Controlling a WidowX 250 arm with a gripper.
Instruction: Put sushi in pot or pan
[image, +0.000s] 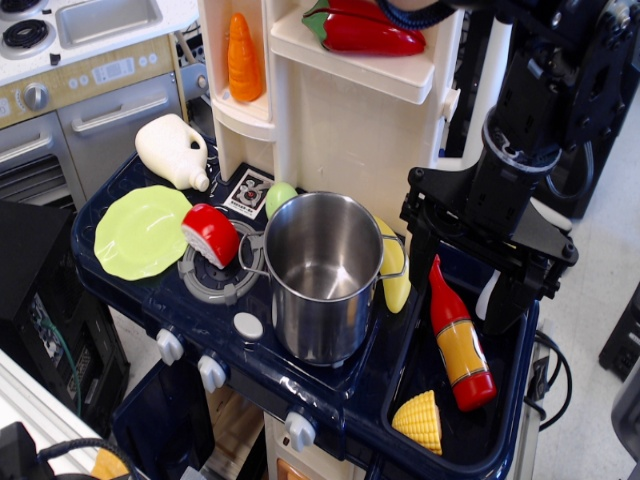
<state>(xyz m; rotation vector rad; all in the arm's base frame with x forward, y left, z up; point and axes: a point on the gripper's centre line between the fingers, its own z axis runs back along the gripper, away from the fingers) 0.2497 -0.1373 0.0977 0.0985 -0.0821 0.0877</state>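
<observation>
A: Single view, toy kitchen table (120, 300), dark blue. Sushi (211, 234) lying tilted on the grey burner ring (212, 277), red top facing up and right, white base facing down and left.

B: Sitting just left of the pot (322, 274), close to its wire handle, not inside. Pot standing upright, open mouth showing a bare steel floor.

A: Green plate (140, 231) lying flat further left, near the sushi. White jug (174, 150) resting on its side behind the plate. Pale green round piece (280, 197) peeking out behind the pot rim.

B: End effector (470, 262) hanging at right, over the sink basin (470, 440), well apart from the sushi. Black fingers (424, 262) pointing downward with a gap between them, gripping nothing.

A: Ketchup bottle (460, 348) lying in the basin below, corn piece (419, 421) near its base. Yellow banana-like piece (396, 282) leaning against the pot's right side.

B: Orange carrot (243, 58) standing in the upper shelf niche; red chili pepper (362, 30) resting on the shelf beside it.
</observation>
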